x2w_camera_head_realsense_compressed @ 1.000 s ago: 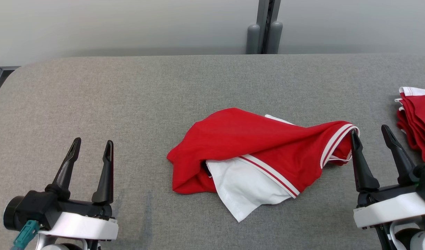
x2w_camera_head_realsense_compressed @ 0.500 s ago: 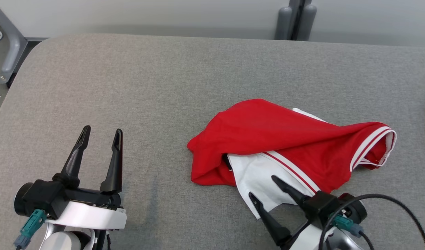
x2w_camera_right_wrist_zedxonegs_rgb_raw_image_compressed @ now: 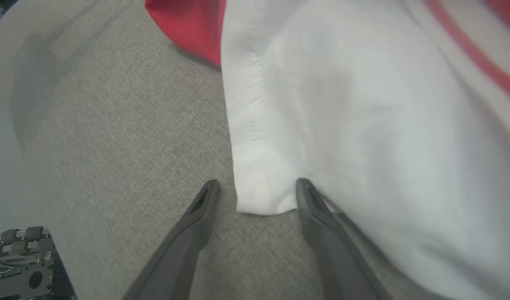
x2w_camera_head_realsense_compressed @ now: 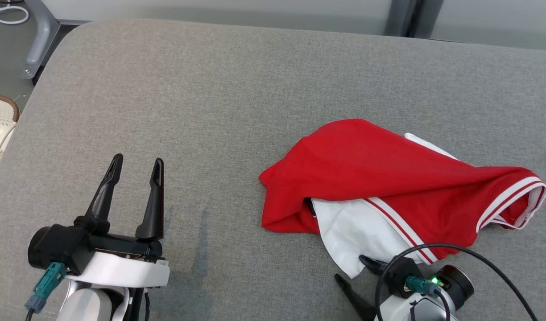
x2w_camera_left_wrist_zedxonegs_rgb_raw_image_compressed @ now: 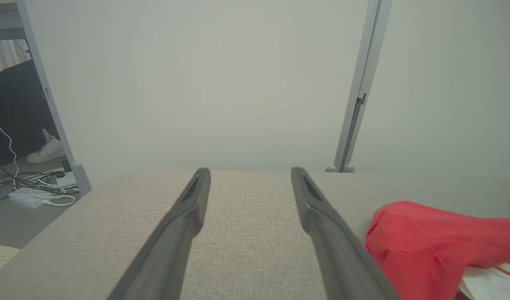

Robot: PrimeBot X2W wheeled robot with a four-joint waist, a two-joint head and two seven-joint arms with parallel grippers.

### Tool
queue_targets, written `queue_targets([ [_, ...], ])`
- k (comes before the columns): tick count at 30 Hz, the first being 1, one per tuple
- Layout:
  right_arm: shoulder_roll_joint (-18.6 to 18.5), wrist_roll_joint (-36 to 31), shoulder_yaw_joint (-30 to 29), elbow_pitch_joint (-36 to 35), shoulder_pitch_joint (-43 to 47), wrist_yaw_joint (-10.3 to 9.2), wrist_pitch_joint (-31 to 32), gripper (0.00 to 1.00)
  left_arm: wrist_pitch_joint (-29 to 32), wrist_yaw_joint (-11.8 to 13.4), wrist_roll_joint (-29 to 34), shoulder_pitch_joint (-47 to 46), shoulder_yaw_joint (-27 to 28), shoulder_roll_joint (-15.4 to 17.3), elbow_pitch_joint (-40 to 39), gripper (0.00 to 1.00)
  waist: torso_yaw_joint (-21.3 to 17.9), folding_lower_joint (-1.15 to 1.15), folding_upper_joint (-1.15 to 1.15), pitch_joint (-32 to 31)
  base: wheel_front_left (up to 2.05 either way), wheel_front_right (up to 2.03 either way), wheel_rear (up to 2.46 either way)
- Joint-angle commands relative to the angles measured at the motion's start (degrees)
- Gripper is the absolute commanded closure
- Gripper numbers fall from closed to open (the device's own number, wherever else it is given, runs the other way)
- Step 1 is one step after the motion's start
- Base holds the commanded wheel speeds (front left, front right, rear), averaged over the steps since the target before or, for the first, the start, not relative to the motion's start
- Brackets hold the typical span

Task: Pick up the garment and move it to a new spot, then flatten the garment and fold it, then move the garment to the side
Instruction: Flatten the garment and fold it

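The right gripper [x2w_camera_head_realsense_compressed: 349, 267] is angled low by the tabletop's [x2w_camera_head_realsense_compressed: 210, 89] near edge, spread wide at the garment's [x2w_camera_head_realsense_compressed: 380, 178] white corner; the left gripper [x2w_camera_head_realsense_compressed: 138, 159] is held released, pointing forward.

Soft, even light fills the head view, and the bench [x2w_camera_head_realsense_compressed: 210, 111] shows bright and sharp in its weave. The left pincer [x2w_camera_head_realsense_compressed: 138, 159] throws two faint grey streaks of shadow on the bench to its right. The garment [x2w_camera_head_realsense_compressed: 380, 169] has a thin dark shadow under its near left edge. A small green lamp [x2w_camera_head_realsense_compressed: 433, 281] glows at the near right. The left wrist view is hazy and low in contrast, with the wall [x2w_camera_left_wrist_zedxonegs_rgb_raw_image_compressed: 238, 83] washed pale and the floor [x2w_camera_left_wrist_zedxonegs_rgb_raw_image_compressed: 13, 183] at far left dim. In the right wrist view the weave beside the right pincer [x2w_camera_right_wrist_zedxonegs_rgb_raw_image_compressed: 258, 183] is crisp, but the garment's white cloth and red stripe smear toward the right edge.
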Motion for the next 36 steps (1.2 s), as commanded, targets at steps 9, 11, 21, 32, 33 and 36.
queue_targets([
  [9,1.6,0.9,2.8,-1.8,-5.1,0.01,-1.7,1.0,-0.9,-0.6,-0.2,-1.6,0.7,-0.3,0.9,0.0,0.8,0.0,0.0,-0.1,0.0,0.0,0.0],
  [11,1.8,1.3,4.5,-4.3,-6.9,0.0,-2.3,1.0,-0.9,-0.6,-0.1,-1.5,0.9,-0.4,1.0,0.0,0.8,0.0,0.0,-0.5,0.0,0.0,0.0],
  [21,6.7,3.7,11.1,-7.7,-26.6,0.0,-8.3,1.0,-1.2,-0.4,0.5,-0.8,1.2,-0.4,0.7,0.0,-0.6,0.0,0.0,-1.2,0.0,0.0,0.0],
  [32,8.0,4.9,-1.3,-8.3,-35.9,0.0,-12.5,1.0,-1.1,0.0,0.9,-0.3,1.4,0.5,-0.2,0.0,-4.3,0.0,0.0,-0.8,0.0,0.0,0.0],
  [33,7.4,4.7,-3.3,-8.7,-34.1,0.0,-11.8,1.0,-1.0,0.0,0.8,-0.2,1.4,0.6,-0.3,0.0,-4.8,0.0,0.0,-0.7,0.0,0.0,0.0],
  [36,5.6,3.3,-10.0,-10.7,-28.2,0.0,-9.9,1.0,-0.9,0.2,0.8,-0.4,1.6,1.0,-1.0,0.0,-6.2,0.0,0.0,-0.1,0.0,0.0,0.0],
])
